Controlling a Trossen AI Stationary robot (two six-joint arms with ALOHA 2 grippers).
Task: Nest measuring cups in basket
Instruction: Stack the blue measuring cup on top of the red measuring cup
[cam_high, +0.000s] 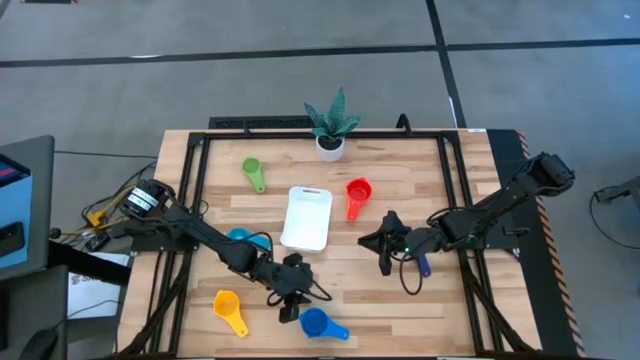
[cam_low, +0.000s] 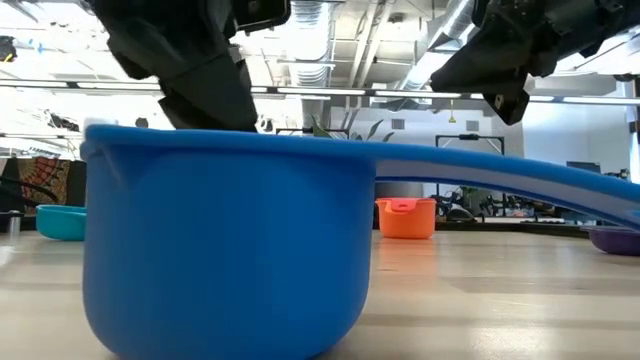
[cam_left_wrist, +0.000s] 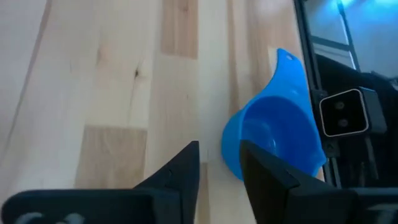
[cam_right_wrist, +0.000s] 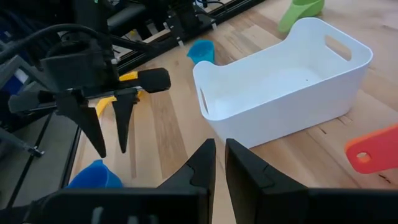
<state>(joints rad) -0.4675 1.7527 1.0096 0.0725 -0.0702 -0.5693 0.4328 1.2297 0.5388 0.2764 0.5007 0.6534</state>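
Several measuring cups lie apart on the table: green (cam_high: 252, 172), red-orange (cam_high: 356, 195), light blue (cam_high: 240, 237), yellow (cam_high: 228, 308), blue (cam_high: 318, 323) and navy (cam_high: 424, 265). The white basket (cam_high: 307, 216) stands in the middle and holds nothing. My left gripper (cam_high: 288, 305) is open and points down just left of the blue cup (cam_left_wrist: 273, 137); its fingers (cam_right_wrist: 121, 124) hang above the cup (cam_right_wrist: 93, 177) without touching it. My right gripper (cam_high: 385, 245) hovers right of the basket (cam_right_wrist: 280, 87), with a narrow gap between its fingers and nothing in it. The navy cup lies beside the right arm.
A white plant pot (cam_high: 330, 130) with a green plant stands at the far edge, behind the basket. A dark frame (cam_high: 190, 200) runs along the table's sides. In the low view the blue cup (cam_low: 230, 250) fills the foreground. My left gripper and the blue cup are between the basket and the near edge.
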